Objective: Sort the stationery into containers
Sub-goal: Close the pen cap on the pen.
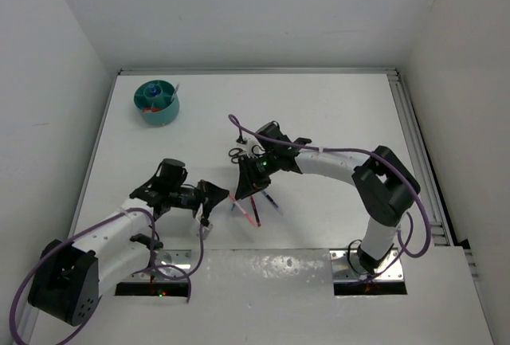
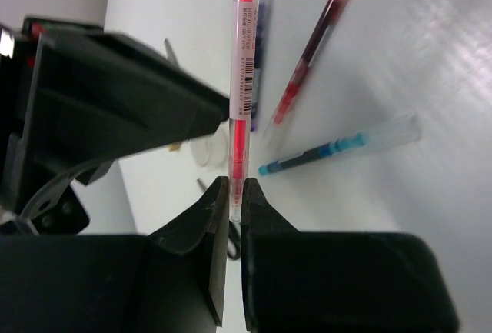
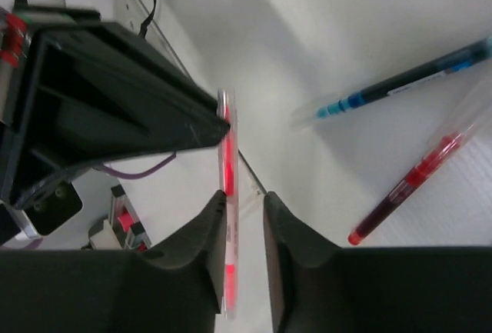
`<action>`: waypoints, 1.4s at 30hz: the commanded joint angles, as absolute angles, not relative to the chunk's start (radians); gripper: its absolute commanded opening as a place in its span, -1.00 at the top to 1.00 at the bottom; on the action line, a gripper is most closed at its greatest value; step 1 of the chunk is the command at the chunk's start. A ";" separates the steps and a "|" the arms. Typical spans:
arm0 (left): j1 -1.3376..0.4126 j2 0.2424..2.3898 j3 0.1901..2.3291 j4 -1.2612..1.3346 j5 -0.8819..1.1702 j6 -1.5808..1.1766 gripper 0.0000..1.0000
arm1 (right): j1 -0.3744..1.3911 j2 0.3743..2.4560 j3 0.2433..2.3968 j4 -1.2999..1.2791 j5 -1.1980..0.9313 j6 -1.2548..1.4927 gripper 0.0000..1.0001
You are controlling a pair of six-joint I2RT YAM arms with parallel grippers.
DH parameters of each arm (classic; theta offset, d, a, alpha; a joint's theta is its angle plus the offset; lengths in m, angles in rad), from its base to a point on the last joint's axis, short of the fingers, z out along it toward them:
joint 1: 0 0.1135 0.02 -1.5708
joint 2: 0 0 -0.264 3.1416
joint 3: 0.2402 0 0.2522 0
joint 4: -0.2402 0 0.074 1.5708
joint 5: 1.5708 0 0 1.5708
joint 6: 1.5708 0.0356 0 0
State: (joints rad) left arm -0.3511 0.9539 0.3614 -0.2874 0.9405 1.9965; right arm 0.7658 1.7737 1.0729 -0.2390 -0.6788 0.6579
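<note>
My left gripper [image 2: 237,187] is shut on the end of a clear red pen [image 2: 243,79] and holds it above the table. The same pen [image 3: 228,164] runs between the parted fingers of my right gripper [image 3: 244,202], lying against one finger with a gap to the other. In the top view the two grippers [image 1: 211,197] [image 1: 245,176] meet tip to tip at mid table. A dark red pen [image 2: 307,56] and a blue pen [image 2: 338,148] lie on the table below. The teal organiser [image 1: 163,114] stands far left at the back, with a blue-capped bottle [image 1: 151,90] in it.
A clear tape roll [image 2: 209,148] lies under the grippers. Black-handled scissors [image 1: 233,154] lie just behind my right gripper. More pens [image 1: 255,213] lie in front of the grippers. The right arm's purple cable [image 1: 247,130] loops over the mid table.
</note>
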 commanded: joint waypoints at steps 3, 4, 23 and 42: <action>-0.331 0.982 0.342 -0.325 1.060 2.746 1.00 | 0.756 1.801 1.088 -0.166 -0.683 0.631 0.39; -0.325 0.989 0.344 -0.324 1.060 2.756 1.00 | 0.756 1.804 1.095 -0.176 -0.683 0.626 0.37; -0.236 1.129 0.403 -0.302 1.045 2.893 1.00 | 0.833 1.822 1.115 -0.334 -0.667 0.514 -0.10; -0.209 1.121 0.451 -0.196 1.037 2.838 1.00 | 0.842 1.864 1.215 -0.305 -0.526 0.534 1.00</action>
State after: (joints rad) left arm -0.2207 1.1316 0.3973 -0.2546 0.9752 1.9961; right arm 0.8421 1.8679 1.1519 -0.3496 -0.5999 0.5385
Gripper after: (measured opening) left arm 0.055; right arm 0.091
